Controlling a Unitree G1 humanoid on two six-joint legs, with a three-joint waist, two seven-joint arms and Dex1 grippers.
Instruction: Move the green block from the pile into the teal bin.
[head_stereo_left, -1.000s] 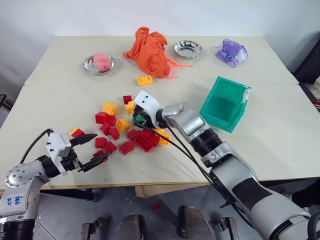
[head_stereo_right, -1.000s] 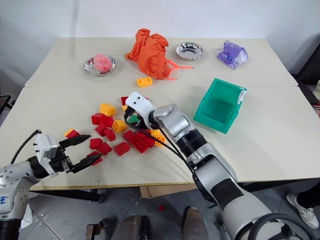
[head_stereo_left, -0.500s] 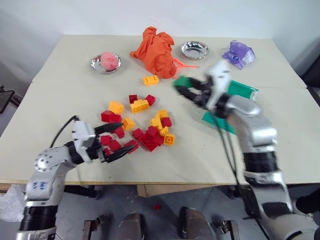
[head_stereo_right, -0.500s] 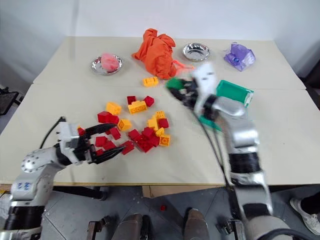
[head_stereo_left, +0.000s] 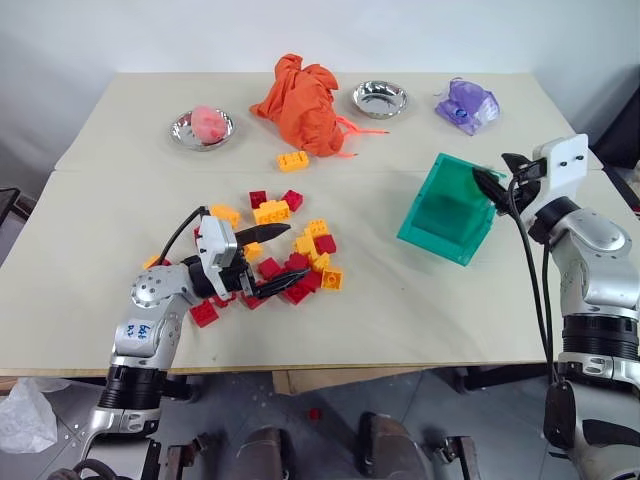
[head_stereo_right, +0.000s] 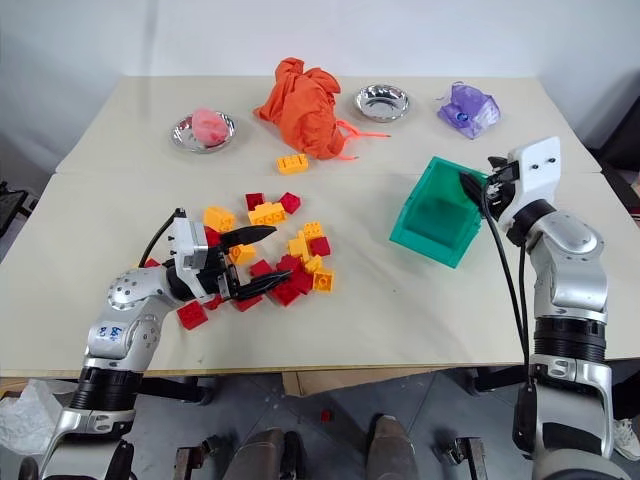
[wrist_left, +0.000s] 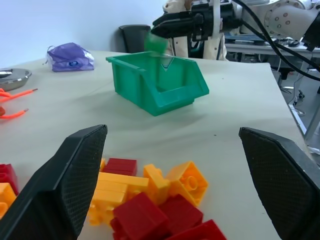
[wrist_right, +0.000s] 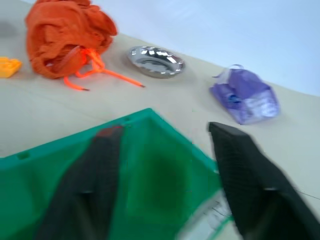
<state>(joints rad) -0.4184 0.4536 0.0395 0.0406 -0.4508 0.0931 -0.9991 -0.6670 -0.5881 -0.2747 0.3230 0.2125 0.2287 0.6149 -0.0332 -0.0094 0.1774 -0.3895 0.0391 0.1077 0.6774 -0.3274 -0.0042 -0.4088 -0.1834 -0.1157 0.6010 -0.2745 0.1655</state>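
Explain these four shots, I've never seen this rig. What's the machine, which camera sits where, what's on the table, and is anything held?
It's a humanoid robot with two arms, each ending in a two-finger gripper. The two wide shots come from a stereo camera on its head, looking down over the arms. The other two come from a camera on each wrist, looking along that gripper's fingers.

On the table are a pile of red and yellow bricks, a teal bin, an orange cloth, two silver bowls, one with a pink lump in it, and a purple bag.

The left gripper is open over the pile and holds nothing. The right gripper is above the bin with its fingers apart. The green block is just under its fingertips, apparently dropping in.
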